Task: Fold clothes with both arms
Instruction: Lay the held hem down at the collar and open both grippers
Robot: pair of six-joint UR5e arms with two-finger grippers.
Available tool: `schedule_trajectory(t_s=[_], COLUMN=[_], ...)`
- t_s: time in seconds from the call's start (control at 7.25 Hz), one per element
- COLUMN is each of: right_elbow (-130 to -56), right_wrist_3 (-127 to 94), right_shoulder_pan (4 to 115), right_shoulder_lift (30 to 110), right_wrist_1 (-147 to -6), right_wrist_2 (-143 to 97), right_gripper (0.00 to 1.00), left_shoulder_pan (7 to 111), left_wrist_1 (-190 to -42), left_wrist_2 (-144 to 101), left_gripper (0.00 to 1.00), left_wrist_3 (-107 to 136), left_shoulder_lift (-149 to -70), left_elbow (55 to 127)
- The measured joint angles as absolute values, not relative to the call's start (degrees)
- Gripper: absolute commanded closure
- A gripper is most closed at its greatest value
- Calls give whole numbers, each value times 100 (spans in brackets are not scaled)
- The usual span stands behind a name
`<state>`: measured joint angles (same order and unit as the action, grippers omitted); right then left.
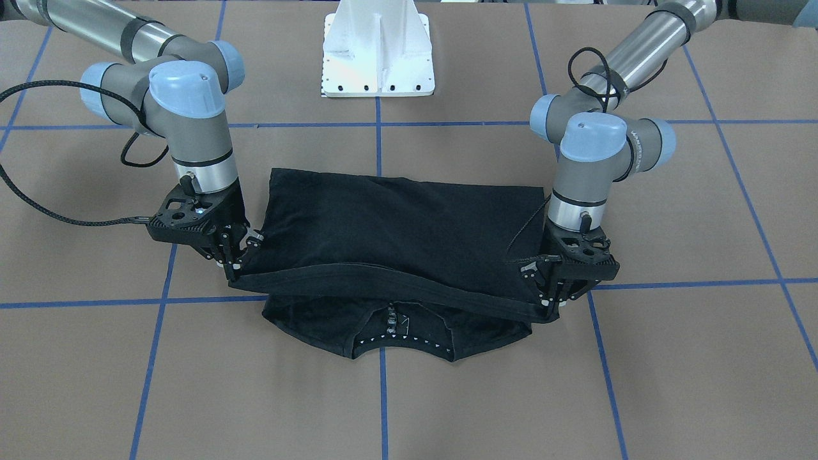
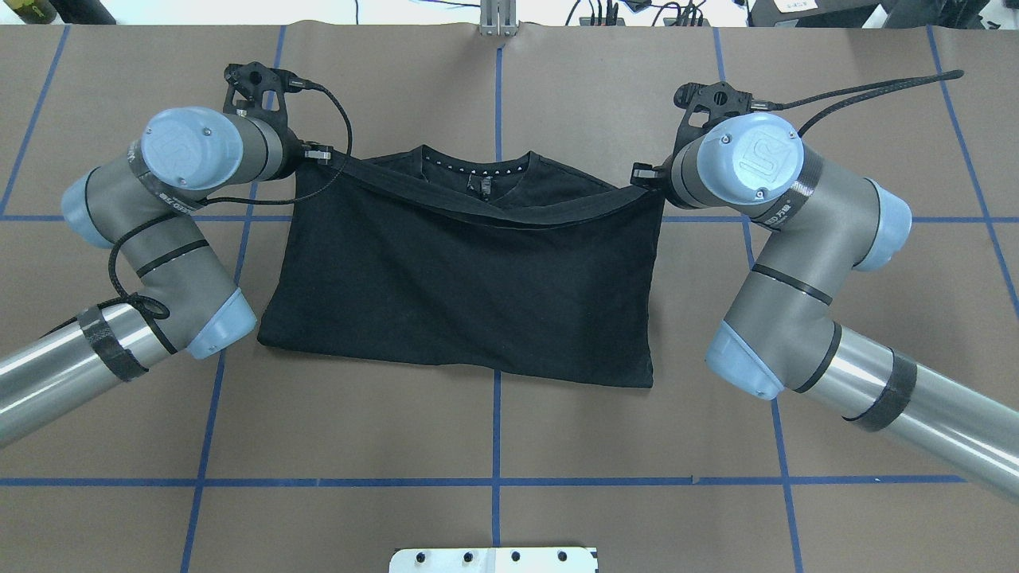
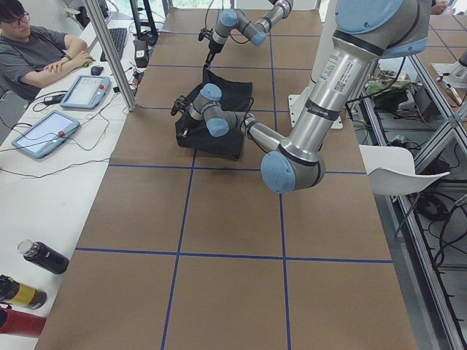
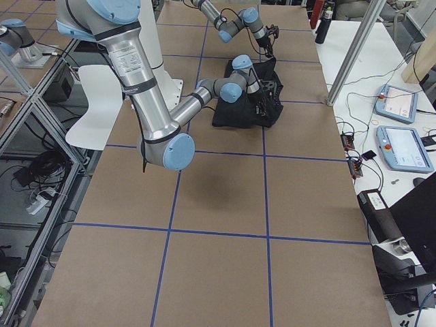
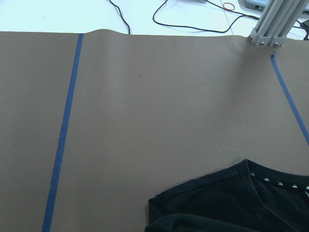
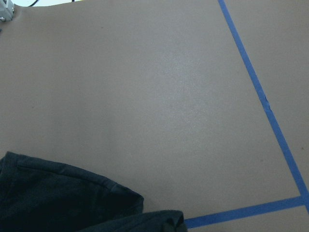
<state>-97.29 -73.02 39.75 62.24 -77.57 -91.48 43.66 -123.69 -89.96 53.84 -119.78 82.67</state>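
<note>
The black T-shirt [image 1: 396, 223] lies in the middle of the brown table, folded over itself, with the printed logo showing at the collar. Its collar [image 1: 399, 332] with small white marks lies flat on the far side from the robot. My left gripper [image 1: 548, 305] and my right gripper [image 1: 235, 265] are each shut on one end of the shirt's folded-over edge. They hold that edge taut a little above the collar. In the overhead view the left gripper [image 2: 320, 151] and right gripper [image 2: 641, 177] stand at the shirt's [image 2: 462, 278] far corners. The left wrist view shows the collar [image 5: 241, 198]; no fingers show there.
The white base pedestal [image 1: 378, 57] stands at the robot's side of the table. Blue tape lines [image 2: 495, 446] cross the brown surface. An aluminium post [image 5: 270, 24] stands at the far edge. An operator [image 3: 36, 55], tablets [image 3: 40, 131] and bottles [image 3: 44, 257] are at the side bench.
</note>
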Motion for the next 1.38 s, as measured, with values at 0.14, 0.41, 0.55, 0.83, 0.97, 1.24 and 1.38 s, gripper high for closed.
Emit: schedule_trajectory(t_s=[0.14, 0.41, 0.55, 0.83, 0.97, 1.24, 1.38], right_elbow=[-9724, -9706, -9678, -9564, -9520, -9588, -9717], right_wrist_3=[-7218, -7144, -7141, -7187, -7210, -7158, -7108], right_shoulder_pan=[4023, 4085, 4089, 4068, 4050, 4084, 4146], right_shoulder_lift=[6224, 6240, 6243, 6225, 6199, 6171, 6185], right_wrist_1=[-7748, -7744, -7743, -7743, -7743, -7753, -7770], right_wrist_2=[-9149, -9149, -9150, -9087, -8986, -9109, -9350], right_gripper=[100, 100, 36, 0, 0, 0, 0], left_shoulder_pan=[4446, 4547, 4557, 4564, 4567, 4583, 4600], left_wrist_1=[-12403, -12419, -12419, -12521, -12678, -12875, -13026], left_wrist_2=[-9000, -9013, -9018, -9033, -9042, -9177, -9428], left_gripper=[100, 100, 57, 0, 0, 0, 0], left_wrist_3=[5220, 5043, 5021, 5011, 5008, 4866, 4641], left_shoulder_lift=[-11984, -11988, -11991, -11988, -11966, -11888, -11733], left_elbow=[8251, 8242, 8242, 8246, 8253, 8336, 8447])
